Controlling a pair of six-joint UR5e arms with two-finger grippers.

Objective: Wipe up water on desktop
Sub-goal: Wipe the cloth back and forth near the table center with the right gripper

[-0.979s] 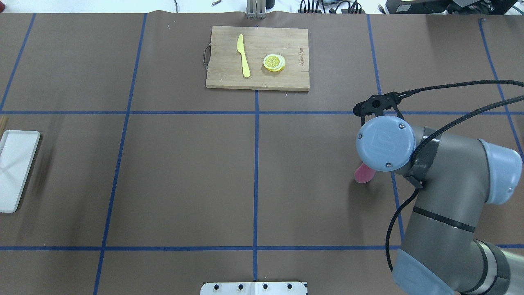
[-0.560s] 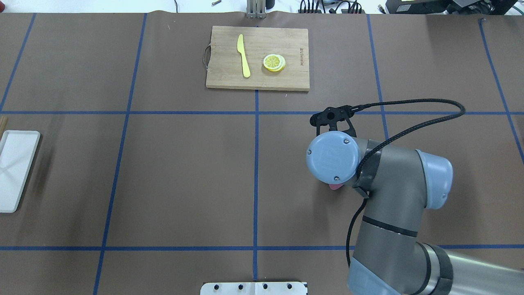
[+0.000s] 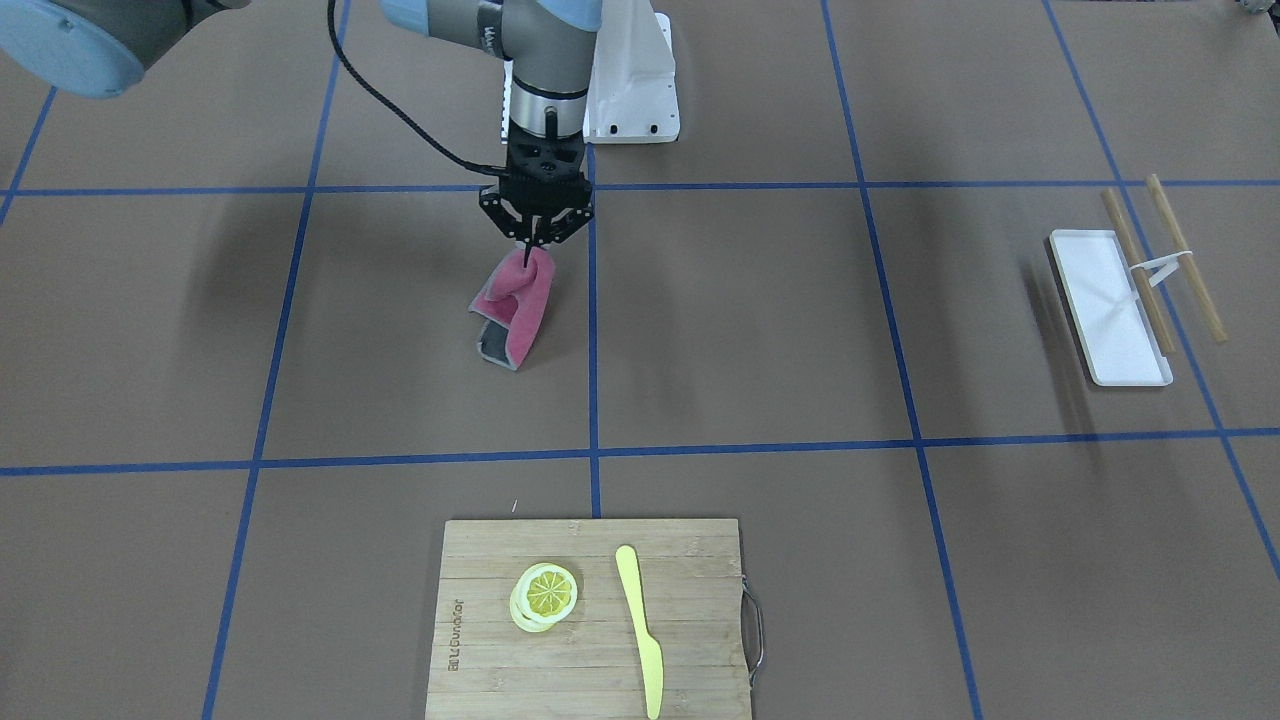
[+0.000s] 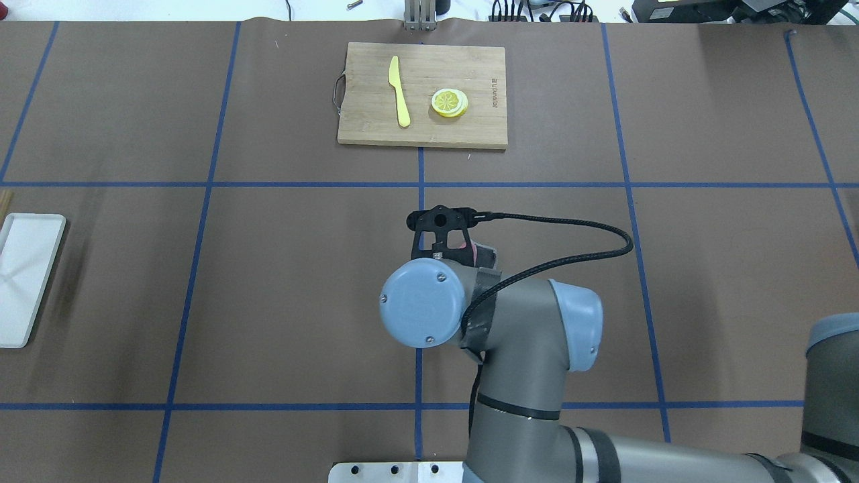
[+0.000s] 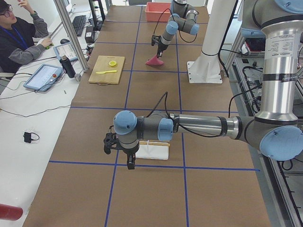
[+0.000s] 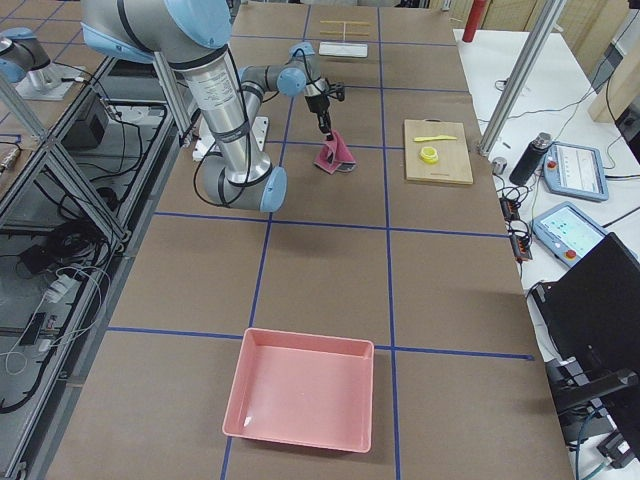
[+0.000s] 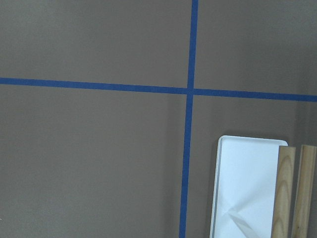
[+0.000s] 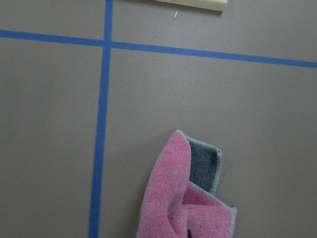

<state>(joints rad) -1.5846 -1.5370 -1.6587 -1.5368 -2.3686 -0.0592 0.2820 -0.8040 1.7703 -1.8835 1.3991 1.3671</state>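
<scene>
The desktop [image 4: 268, 282] is a brown surface marked by blue tape lines; no water shows on it. My right gripper [image 3: 530, 243] is shut on the top of a pink cloth with a grey backing [image 3: 514, 304]. The cloth hangs down and its lower edge touches the desktop beside the centre tape line. The cloth fills the bottom of the right wrist view [image 8: 185, 198]. In the overhead view my wrist hides most of the cloth [image 4: 474, 251]. My left gripper [image 5: 129, 163] shows only in the exterior left view, over the white tray; I cannot tell whether it is open or shut.
A bamboo cutting board [image 4: 470, 131] with a yellow knife [image 4: 398, 90] and lemon slices [image 4: 449, 102] lies at the far middle. A white tray [image 4: 27, 278] with wooden sticks [image 3: 1185, 258] sits at the left edge. A pink bin [image 6: 300, 400] stands at the right end.
My right arm has swept left with the pink cloth, from the right-hand square to just beside the centre tape line.
</scene>
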